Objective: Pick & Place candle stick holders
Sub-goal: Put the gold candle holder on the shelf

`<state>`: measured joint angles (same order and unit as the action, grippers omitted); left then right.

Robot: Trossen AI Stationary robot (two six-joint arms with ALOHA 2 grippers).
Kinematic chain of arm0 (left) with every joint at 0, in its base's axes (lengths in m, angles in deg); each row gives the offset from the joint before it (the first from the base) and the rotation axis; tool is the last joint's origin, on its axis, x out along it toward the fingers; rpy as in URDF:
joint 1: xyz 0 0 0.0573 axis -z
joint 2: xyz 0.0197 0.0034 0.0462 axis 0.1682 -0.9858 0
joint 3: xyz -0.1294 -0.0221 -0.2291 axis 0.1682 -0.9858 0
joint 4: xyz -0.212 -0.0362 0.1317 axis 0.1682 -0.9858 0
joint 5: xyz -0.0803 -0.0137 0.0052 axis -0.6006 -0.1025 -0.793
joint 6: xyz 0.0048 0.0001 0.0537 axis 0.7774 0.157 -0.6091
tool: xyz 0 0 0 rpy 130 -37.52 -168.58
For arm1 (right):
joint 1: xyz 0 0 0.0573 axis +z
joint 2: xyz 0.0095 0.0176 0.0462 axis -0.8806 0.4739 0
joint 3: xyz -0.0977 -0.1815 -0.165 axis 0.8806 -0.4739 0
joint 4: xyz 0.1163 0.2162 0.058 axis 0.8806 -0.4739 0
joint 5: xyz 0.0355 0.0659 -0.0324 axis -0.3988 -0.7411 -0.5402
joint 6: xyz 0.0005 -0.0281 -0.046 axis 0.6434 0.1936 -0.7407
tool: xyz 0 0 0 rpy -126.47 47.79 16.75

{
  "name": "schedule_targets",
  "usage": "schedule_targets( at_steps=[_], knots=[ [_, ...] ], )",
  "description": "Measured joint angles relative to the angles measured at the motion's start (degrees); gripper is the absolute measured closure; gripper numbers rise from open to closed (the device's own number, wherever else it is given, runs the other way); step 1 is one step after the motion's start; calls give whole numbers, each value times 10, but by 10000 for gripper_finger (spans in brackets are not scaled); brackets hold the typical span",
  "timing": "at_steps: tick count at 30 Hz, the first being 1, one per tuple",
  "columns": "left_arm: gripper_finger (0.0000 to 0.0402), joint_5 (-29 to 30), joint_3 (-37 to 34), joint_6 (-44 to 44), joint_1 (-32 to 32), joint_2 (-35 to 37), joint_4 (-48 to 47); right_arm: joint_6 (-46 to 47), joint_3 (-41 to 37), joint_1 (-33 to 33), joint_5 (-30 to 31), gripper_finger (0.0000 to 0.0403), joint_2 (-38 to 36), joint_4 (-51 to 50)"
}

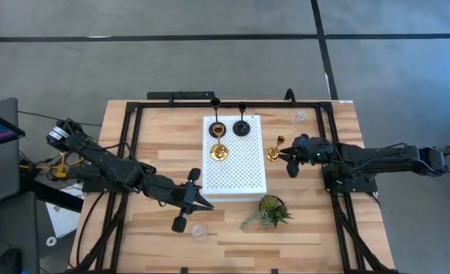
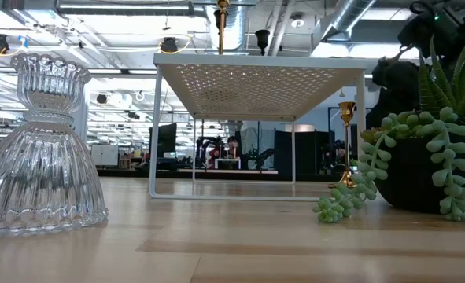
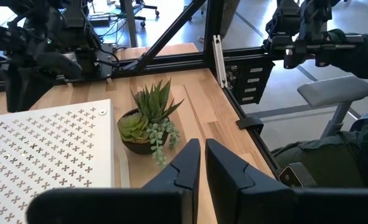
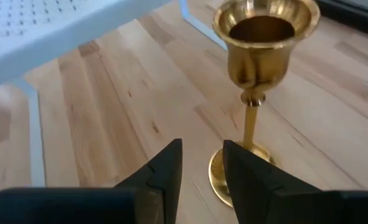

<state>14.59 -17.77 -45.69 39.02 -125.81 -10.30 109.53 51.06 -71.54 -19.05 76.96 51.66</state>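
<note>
A white perforated board [image 1: 236, 164] stands on legs mid-table. On it stand two black holders [image 1: 215, 125] [image 1: 241, 126] and a gold holder [image 1: 219, 151]. A second gold holder [image 1: 275, 151] [image 4: 258, 93] stands upright on its round base on the table, right of the board. One clear glass holder [image 1: 199, 230] [image 2: 39, 149] stands near the front edge, another [image 1: 299, 116] at the far right. My right gripper [image 1: 288, 159] [image 4: 202, 165] is slightly open just right of the gold holder, touching nothing. My left gripper [image 1: 202, 202] [image 3: 203, 163] is shut and empty by the board's near left corner.
A small green plant in a dark pot [image 1: 270, 210] [image 3: 147, 124] stands on the table near the board's near right corner. Black frame rails [image 1: 133, 137] run along the table's left, right and far sides. Bare wood shows in front of the board.
</note>
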Motion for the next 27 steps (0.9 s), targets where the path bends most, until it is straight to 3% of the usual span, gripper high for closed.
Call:
schedule_targets(
  at_steps=[14, 27],
  knots=[
    [376, 0, 0, 0, 0, 0, 0, -6, -32, -23, 32, 295, 11, 46],
    [376, 0, 0, 0, 0, 0, 0, -33, -32, -31, 28, 295, 147, 191]
  ],
)
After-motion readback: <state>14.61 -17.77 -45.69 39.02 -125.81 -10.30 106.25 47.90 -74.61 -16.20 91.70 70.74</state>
